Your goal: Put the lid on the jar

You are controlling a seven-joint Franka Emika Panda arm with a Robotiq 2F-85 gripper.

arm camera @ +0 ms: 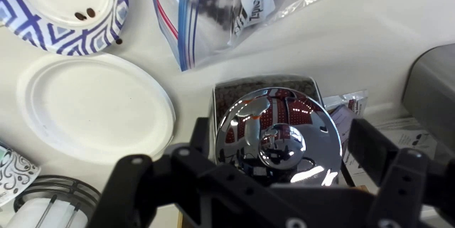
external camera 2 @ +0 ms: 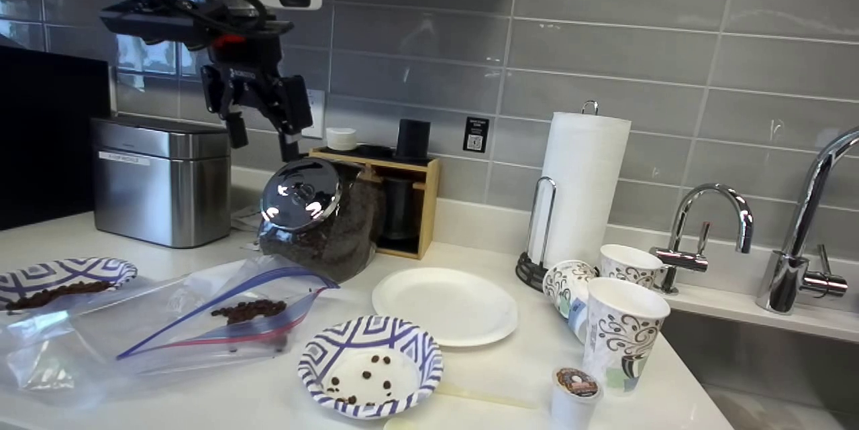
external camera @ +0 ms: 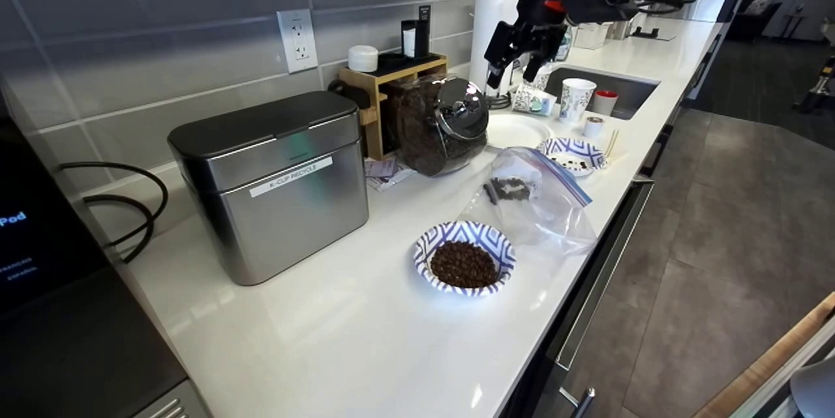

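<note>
The jar (external camera: 415, 128) is rounded clear glass full of dark brown beans. It stands against a wooden organizer, and shows in both exterior views (external camera 2: 345, 229) and the wrist view (arm camera: 233, 96). The lid (external camera 2: 298, 196) is a shiny chrome disc with a round knob. It lies tilted over the jar's slanted mouth, also in an exterior view (external camera: 464, 100) and the wrist view (arm camera: 280, 142). I cannot tell whether it is fully seated. My gripper (external camera: 514, 75) is open and empty above the jar, fingers pointing down (external camera 2: 263, 141). In the wrist view its fingers (arm camera: 286, 139) appear either side of the lid.
A grey metal box (external camera: 300, 209) and wooden organizer (external camera 2: 429, 205) flank the jar. A zip bag (external camera 2: 201, 323), white plate (external camera 2: 446, 306), patterned bowls (external camera: 509, 258) (external camera 2: 369, 369), paper cups (external camera 2: 624, 329) and a paper towel roll (external camera 2: 584, 188) stand around. A sink (external camera: 613, 89) lies beyond.
</note>
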